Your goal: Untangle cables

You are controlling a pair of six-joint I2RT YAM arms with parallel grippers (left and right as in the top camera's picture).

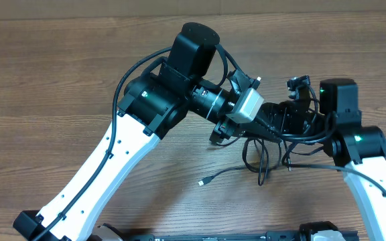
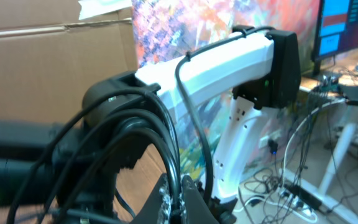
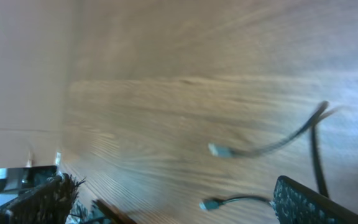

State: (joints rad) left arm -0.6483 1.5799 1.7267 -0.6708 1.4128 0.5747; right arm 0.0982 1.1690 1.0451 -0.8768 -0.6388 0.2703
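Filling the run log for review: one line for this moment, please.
phase: untangling | cables: crossing loops, one plug lying free | left gripper: state unclear | right gripper: open

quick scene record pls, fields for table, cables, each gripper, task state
surface: wooden table
cables: thin black cables looped on the table below where the two arms meet
plug end: one plug end lies loose, left of the loops
left gripper: left gripper above the cables, state unclear
right gripper: right gripper open, fingers wide apart over the table
task state: loops not yet separated
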